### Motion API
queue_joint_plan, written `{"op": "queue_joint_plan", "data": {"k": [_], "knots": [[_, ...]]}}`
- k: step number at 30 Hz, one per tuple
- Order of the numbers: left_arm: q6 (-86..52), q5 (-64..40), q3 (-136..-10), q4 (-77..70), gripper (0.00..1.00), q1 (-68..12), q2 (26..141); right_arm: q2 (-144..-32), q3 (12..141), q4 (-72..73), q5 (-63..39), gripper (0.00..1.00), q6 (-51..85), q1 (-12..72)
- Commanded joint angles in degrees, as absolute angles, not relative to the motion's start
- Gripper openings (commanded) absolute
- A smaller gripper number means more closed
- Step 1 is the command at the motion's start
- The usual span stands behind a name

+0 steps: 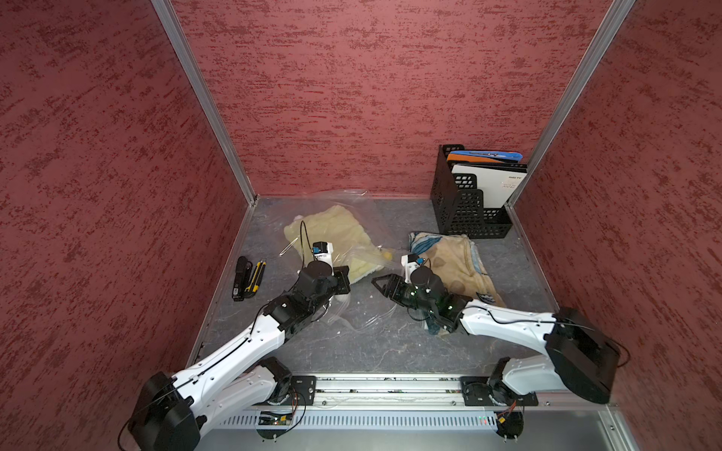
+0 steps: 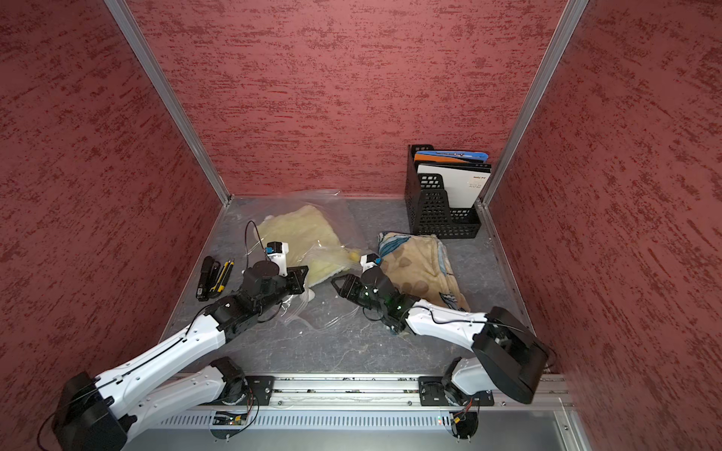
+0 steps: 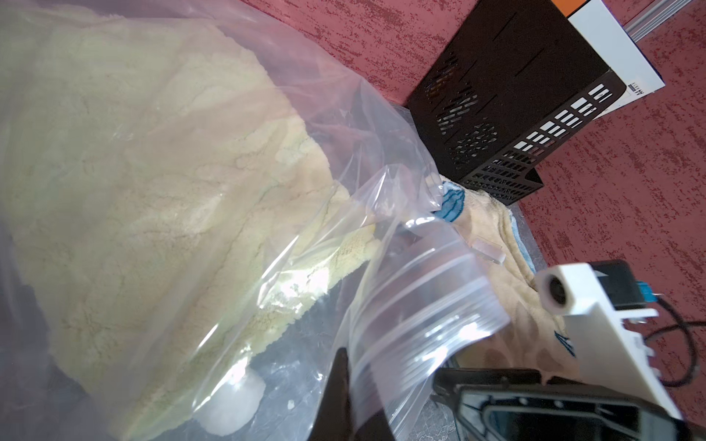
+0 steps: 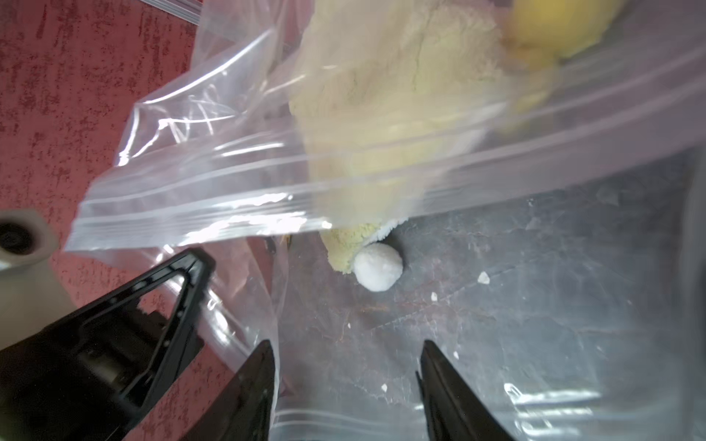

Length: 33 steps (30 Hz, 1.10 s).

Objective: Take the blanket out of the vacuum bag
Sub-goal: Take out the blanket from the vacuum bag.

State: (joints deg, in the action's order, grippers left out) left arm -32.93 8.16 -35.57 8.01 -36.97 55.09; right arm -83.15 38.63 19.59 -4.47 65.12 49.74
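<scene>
The vacuum bag (image 1: pixel 377 218) (image 2: pixel 347 218), clear crinkly plastic, lies at the back middle of the table with a pale yellow fluffy blanket (image 1: pixel 336 230) (image 2: pixel 304 230) (image 3: pixel 133 191) inside. My left gripper (image 1: pixel 344 281) (image 2: pixel 299 279) (image 3: pixel 349 385) is shut on the bag's upper zip-seal lip (image 3: pixel 420 305) and holds it lifted. My right gripper (image 1: pixel 379 283) (image 2: pixel 338 283) (image 4: pixel 347 345) is open at the bag's mouth, over the lower sheet, with nothing between its fingers. A blanket corner with a white ball (image 4: pixel 378 267) pokes out under the raised lip (image 4: pixel 229 206).
A beige blanket with blue pattern (image 1: pixel 457 261) (image 2: pixel 418 265) lies to the right under the right arm. A black mesh file holder (image 1: pixel 469 207) (image 2: pixel 437 211) with folders stands at the back right. A black stapler (image 1: pixel 241 277) and a yellow knife (image 1: pixel 256 277) lie by the left wall.
</scene>
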Motion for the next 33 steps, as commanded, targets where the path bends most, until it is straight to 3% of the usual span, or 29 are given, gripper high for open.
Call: {"op": "queue_joint_plan", "data": {"k": [1, 7, 13, 33], "knots": [[-33.42, 8.66, -37.35, 5.89, 0.00, -37.44, 55.30, -88.65, 41.62, 28.51, -2.82, 0.58, 68.61, 50.01], [-33.08, 8.61, -38.40, 6.42, 0.00, -37.69, 55.19, -100.24, 47.18, 31.18, -3.93, 0.63, 70.70, 49.14], [-34.06, 8.04, -37.30, 5.31, 0.00, -37.82, 55.27, -105.59, 51.54, 30.49, -1.96, 0.79, 71.85, 48.96], [-35.06, 6.43, -36.08, 0.70, 0.00, -39.11, 59.03, -116.19, 57.67, 36.92, 3.55, 0.76, 73.41, 49.57]]}}
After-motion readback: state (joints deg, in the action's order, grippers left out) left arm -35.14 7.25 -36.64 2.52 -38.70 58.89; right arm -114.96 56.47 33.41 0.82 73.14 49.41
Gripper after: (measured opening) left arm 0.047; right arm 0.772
